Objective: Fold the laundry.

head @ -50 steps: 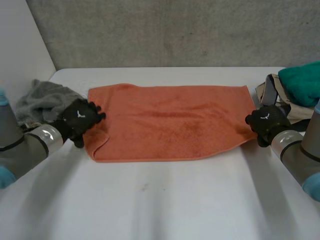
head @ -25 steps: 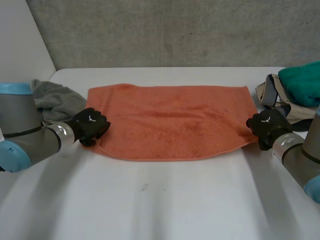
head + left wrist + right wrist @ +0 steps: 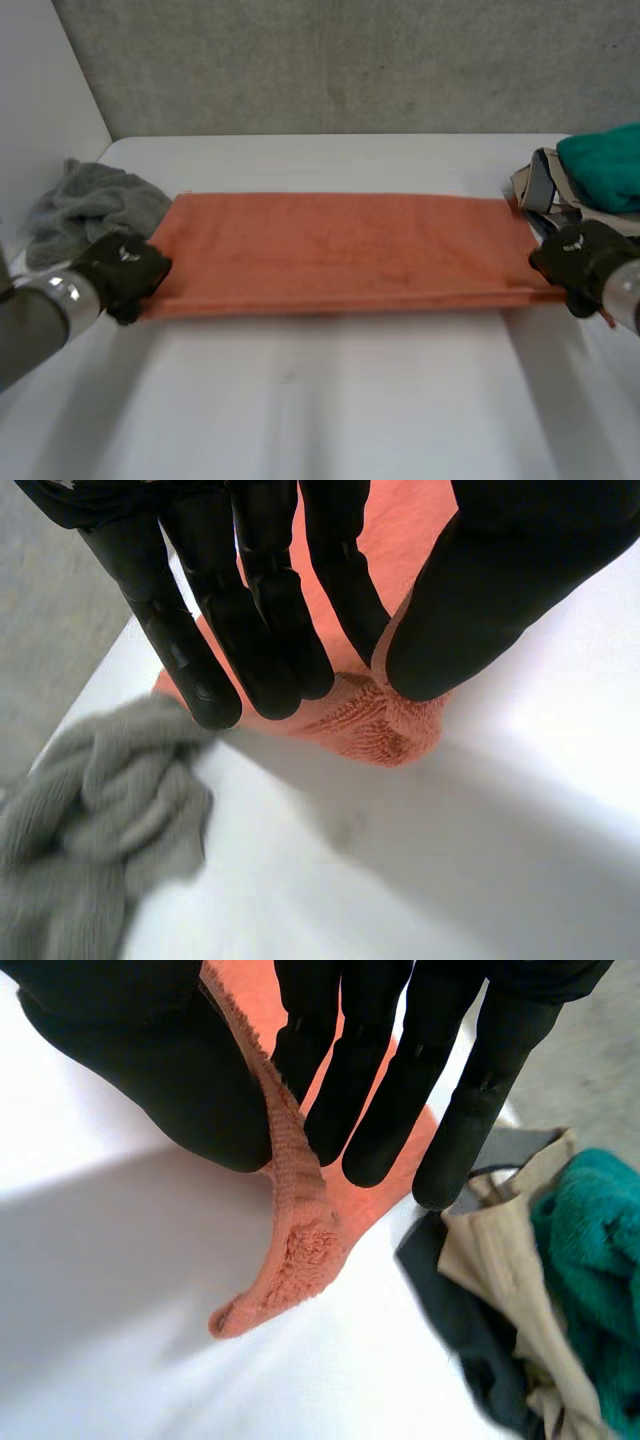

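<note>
An orange towel (image 3: 340, 250) hangs stretched taut between my two hands, raised a little off the white table (image 3: 320, 400). My left hand (image 3: 125, 272) pinches the towel's near left corner (image 3: 375, 715) between thumb and straight fingers. My right hand (image 3: 580, 258) pinches the near right corner (image 3: 290, 1210) the same way, and the tip of that corner droops below the thumb. The far edge of the towel lies towards the back of the table.
A crumpled grey cloth (image 3: 85, 205) lies at the table's left, close to my left hand (image 3: 90, 810). At the right sits a pile of clothes with a teal cloth (image 3: 605, 165) on top of beige and dark pieces (image 3: 520, 1290). A grey wall stands behind the table.
My left hand closed on the near left corner. Both hands then drew apart and lifted the near edge, so the towel went from lying slack to stretched in a narrow band.
</note>
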